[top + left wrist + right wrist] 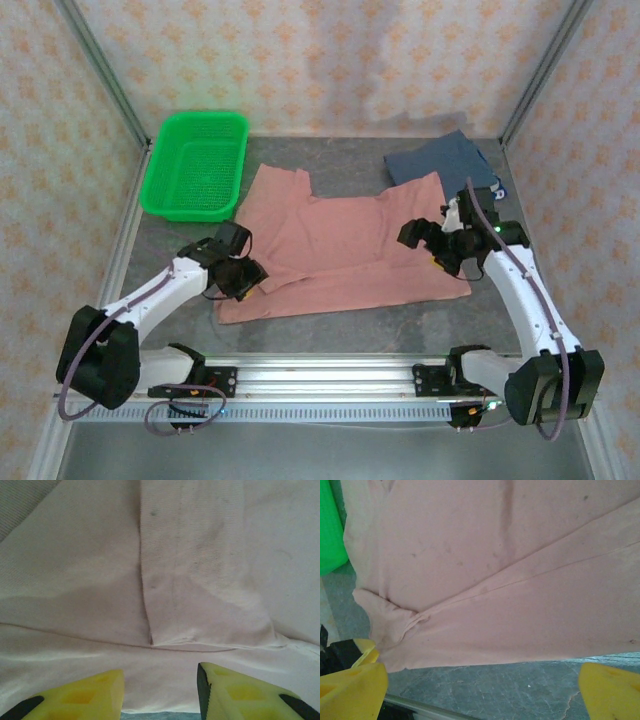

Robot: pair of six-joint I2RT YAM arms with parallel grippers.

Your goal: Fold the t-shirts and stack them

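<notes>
One shirt (340, 250) lies flat in the middle of the table (340, 335); the basket (195, 165) sits behind it on the left; the other shirt (440, 160) lies behind it on the right, touching it; the left gripper (248, 276) is at its left edge; the right gripper (420, 240) is at its right edge.

White arms (150, 292), black joints (100, 358), mauve cables (541, 303), yellow end effector fingers (85, 696).

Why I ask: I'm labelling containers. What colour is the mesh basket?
Bright green. The basket shows best in the top external view.
</notes>
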